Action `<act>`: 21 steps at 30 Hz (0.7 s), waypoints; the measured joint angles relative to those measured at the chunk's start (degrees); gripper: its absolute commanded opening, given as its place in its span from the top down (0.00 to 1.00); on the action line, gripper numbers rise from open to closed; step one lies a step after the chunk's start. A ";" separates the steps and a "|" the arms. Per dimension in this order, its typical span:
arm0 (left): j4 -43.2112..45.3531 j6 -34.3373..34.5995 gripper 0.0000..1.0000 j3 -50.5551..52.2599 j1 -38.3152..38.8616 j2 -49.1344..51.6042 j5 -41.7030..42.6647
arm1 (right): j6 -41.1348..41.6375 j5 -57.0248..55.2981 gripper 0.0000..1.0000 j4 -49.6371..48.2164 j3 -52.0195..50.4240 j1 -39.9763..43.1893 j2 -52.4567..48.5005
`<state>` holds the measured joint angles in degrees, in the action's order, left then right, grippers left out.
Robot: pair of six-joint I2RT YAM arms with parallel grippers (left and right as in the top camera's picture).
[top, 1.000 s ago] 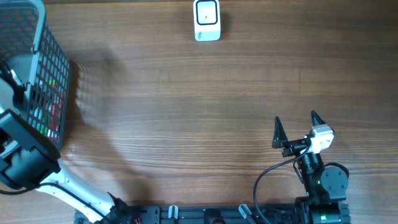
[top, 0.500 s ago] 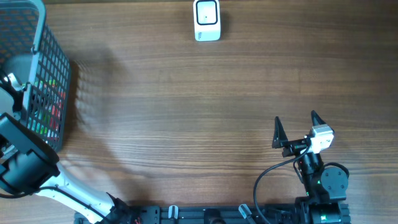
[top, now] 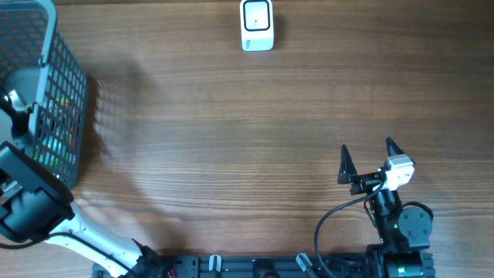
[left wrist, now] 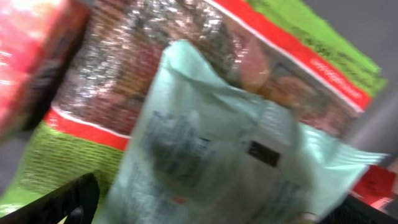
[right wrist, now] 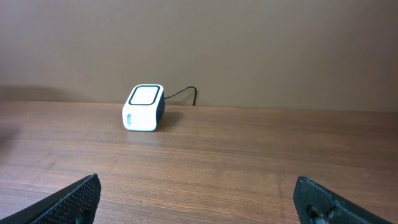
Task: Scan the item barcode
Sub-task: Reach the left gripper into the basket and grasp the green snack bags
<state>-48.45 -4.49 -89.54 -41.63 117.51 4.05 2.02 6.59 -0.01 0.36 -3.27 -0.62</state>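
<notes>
1. found left gripper point(left wrist: 214, 210) spread fully wide with nothing between the jaws, poised close over a pale green pouch point(left wrist: 205, 149); contact with it not determinable.
2. noted the pouch lying atop a green-and-red foil packet point(left wrist: 87, 118), with a red packet point(left wrist: 25, 56) at upper left; print blurred, barcode not legible.
3. located these goods inside the grey mesh basket point(top: 54, 54) at the far left edge of the table point(top: 231, 139), with the left arm point(top: 27, 197) reaching into it.
4. found right gripper point(top: 367, 152) likewise fully open and empty, held above bare wood near the right front, well apart from the basket.
5. recorded white scanner point(top: 256, 25) standing at the far edge, near centre, cable point(right wrist: 186, 93) trailing behind, well apart from both grippers.
</notes>
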 measured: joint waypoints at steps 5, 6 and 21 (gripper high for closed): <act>2.16 -2.38 0.00 0.00 0.00 0.00 -5.95 | 0.00 0.00 0.01 0.00 0.00 0.00 0.00; 2.73 -2.80 0.00 0.00 0.00 0.00 -6.43 | 0.00 0.00 0.00 0.00 0.00 0.00 0.00; 4.98 -9.70 0.00 0.00 1.64 0.02 -0.42 | 0.00 0.00 0.00 0.00 0.00 0.00 0.00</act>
<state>-43.46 -14.20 -89.54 -39.99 117.54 3.64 2.02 6.59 -0.01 0.36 -3.27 -0.62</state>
